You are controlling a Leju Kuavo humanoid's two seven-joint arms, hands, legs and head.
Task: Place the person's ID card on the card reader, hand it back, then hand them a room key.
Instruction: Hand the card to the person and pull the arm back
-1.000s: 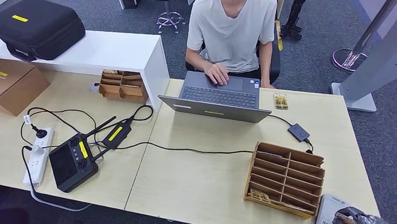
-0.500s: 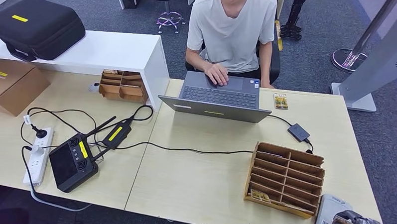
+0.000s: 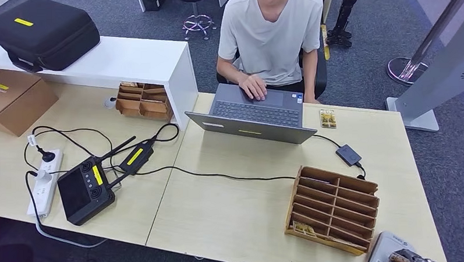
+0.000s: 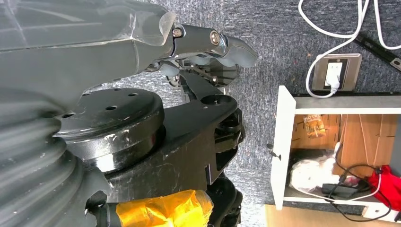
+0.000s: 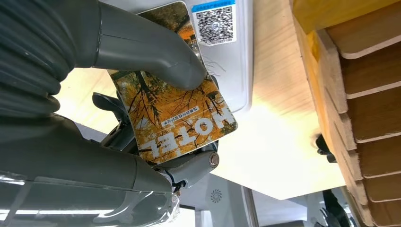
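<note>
While the right hand (image 5: pixel 156 118) pinches the card (image 5: pixel 177 113) printed HOTEL between thumb and fingers, close over the white card reader (image 5: pixel 241 56) at the near right corner of the table (image 3: pixel 232 212), the grip looks deep. I judge the card could slip or tilt when it goes down, though it is held across its middle, and it could knock the wooden slot rack (image 3: pixel 332 208) just beside the reader. The left hand (image 4: pixel 208 52) hangs low over the carpet with fingers curled in, holding nothing. Farther on, cables cross the pale table, and a laptop (image 3: pixel 255 114) stands before the seated person (image 3: pixel 270 33). Another card (image 3: pixel 328 118) lies to its right.
</note>
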